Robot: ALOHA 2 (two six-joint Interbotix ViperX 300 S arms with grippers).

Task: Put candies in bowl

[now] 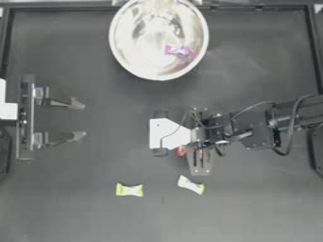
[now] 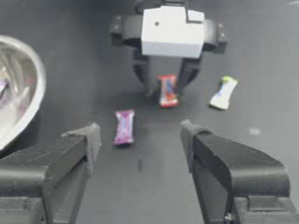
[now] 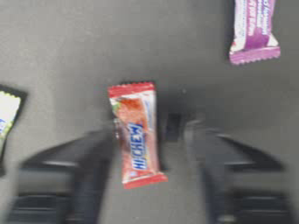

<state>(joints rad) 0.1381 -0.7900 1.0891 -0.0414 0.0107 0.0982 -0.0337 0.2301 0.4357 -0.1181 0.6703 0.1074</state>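
The right end effector (image 3: 149, 144) hangs low over the counter (image 1: 75, 212), jaws spread, with the red candy (image 3: 137, 133) lying flat between them, close against one jaw. The step looks like the grasp of this candy; next the jaws would need to close across its narrow width, then lift toward the bowl (image 1: 135, 56), well beyond. It is a slim red wrapper with crimped ends. The left end effector (image 1: 77, 120) waits spread, well apart.

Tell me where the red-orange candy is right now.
The red-orange candy lies on the table near its middle, between the right pincer's open jaws, with the purple candy nearby.
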